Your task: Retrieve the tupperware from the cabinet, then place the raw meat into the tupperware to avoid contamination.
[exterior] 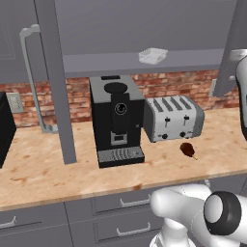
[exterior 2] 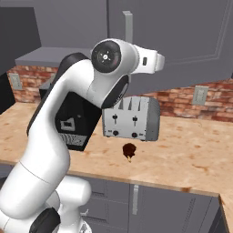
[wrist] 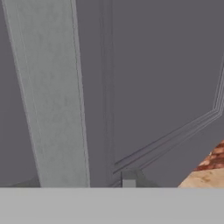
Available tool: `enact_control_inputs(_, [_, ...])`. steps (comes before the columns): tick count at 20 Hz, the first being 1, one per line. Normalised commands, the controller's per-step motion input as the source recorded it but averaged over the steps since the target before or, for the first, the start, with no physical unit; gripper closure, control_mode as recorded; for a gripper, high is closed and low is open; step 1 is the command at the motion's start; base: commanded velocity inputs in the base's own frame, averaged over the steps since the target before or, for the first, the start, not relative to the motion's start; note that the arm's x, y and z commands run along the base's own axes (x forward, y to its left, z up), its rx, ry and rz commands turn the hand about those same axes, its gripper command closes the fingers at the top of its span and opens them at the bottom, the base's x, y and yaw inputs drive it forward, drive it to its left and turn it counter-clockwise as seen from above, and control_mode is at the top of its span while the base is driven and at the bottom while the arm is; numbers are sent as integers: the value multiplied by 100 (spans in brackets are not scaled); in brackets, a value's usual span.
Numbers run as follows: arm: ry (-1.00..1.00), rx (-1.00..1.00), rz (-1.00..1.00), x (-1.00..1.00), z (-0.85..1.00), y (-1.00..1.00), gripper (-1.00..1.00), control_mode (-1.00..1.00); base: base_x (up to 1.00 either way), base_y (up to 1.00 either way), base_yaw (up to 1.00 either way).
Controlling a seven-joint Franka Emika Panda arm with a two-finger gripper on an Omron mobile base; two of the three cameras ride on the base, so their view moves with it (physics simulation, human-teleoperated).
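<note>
Left base view showed the tupperware on the open cabinet shelf at twelve o'clock, raw meat on the surface at four o'clock; end effector state unclear

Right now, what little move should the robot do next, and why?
Probably keep moving right at the door handle, which fills the hand view up close, and open the door wider. The cabinet stands only partly open, the tupperware sits uncovered on its shelf, and the raw meat waits on the counter in front of the toaster.
</note>
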Motion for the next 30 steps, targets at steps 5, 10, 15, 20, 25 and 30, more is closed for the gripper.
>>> enact_control_inputs(5, [0, 0, 0, -2, 0, -2, -100, -100, 0, 0, 0])
enact_control_inputs(10, [-3, 1, -1, -26, 1, -24, -100, -100, 0, 0, 0])
enact_control_inputs(15, [-13, 3, -1, -47, 16, -25, -100, -100, 0, 0, 0])
enact_control_inputs(20, [-20, 0, 0, -55, 21, 0, -100, -100, 0, 0, 0])
enact_control_inputs(25, [-14, -1, -5, -41, 14, 27, -100, -100, 0, 0, 0])
enact_control_inputs(30, [-3, -7, -15, -32, 2, 52, -100, -100, 0, 0, 0])
